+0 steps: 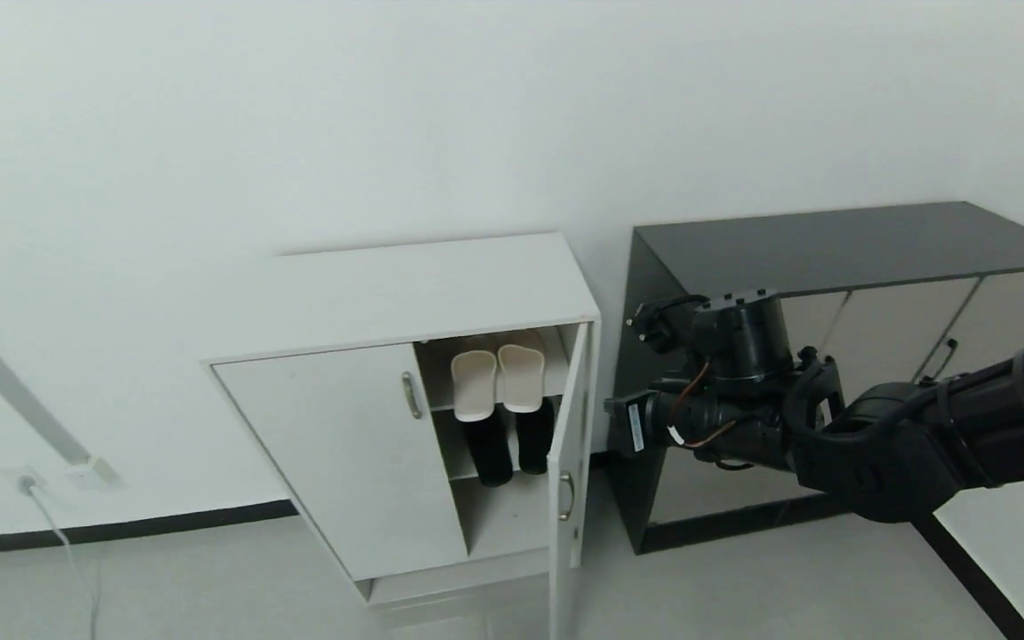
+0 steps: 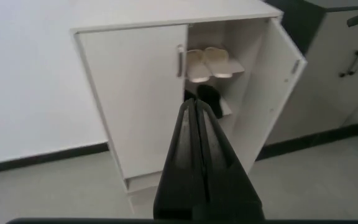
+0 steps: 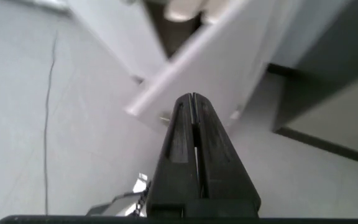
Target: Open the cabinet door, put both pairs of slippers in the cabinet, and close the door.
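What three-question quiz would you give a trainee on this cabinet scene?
1. True or false: one cabinet door stands open.
2. The white slippers lie: A on the floor, B on the upper shelf, C atop the cabinet.
3. Fill in: the black slippers sit ___ the white ones.
Key: 1 true; 2 B; 3 below.

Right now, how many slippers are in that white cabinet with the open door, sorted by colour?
In the white cabinet:
white slippers: 2
black slippers: 2
Total: 4 slippers
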`<state>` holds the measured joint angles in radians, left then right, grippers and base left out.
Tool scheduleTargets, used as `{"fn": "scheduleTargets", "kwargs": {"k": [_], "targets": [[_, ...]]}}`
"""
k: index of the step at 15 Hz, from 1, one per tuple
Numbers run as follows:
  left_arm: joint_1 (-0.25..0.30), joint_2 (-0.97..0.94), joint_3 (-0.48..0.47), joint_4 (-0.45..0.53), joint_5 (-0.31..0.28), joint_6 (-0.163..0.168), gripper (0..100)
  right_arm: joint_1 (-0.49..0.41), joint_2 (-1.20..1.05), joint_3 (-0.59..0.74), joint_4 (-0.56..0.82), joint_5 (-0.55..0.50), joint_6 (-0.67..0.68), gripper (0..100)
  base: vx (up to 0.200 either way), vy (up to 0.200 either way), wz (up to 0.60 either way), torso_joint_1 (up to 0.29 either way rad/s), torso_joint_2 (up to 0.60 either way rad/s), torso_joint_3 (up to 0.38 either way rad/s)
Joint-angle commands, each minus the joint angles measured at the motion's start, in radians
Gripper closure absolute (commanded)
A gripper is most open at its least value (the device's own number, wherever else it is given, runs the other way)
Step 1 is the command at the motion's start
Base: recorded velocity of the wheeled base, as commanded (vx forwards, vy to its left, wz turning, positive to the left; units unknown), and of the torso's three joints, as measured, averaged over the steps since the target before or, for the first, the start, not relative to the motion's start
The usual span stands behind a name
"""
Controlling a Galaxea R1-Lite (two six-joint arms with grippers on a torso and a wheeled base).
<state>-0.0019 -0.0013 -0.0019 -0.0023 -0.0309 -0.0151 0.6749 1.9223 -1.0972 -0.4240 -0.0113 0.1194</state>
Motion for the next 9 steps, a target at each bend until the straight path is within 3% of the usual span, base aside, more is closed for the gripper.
{"fn": "scheduleTargets", "kwargs": {"k": [1, 3, 9], "targets": [[0.000, 0.001, 0.000, -0.001, 0.000, 0.000, 100, -0.001, 0.001, 0.008, -0.012, 0.004, -0.001, 100, 0.000, 0.000, 0.60, 0.002, 0.01, -0.002], [0.000, 0.001, 0.000, -0.001, -0.001, 0.000, 100, -0.005, 0.000, 0.013, -0.024, 0.008, -0.004, 100, 0.000, 0.000, 0.60, -0.002, 0.00, 0.002], [0.000, 0.001, 0.000, -0.001, 0.000, 0.001, 100, -0.014, -0.060, 0.068, -0.028, 0.001, -0.035, 100, 0.000, 0.000, 0.00, 0.000, 0.00, 0.000]]}}
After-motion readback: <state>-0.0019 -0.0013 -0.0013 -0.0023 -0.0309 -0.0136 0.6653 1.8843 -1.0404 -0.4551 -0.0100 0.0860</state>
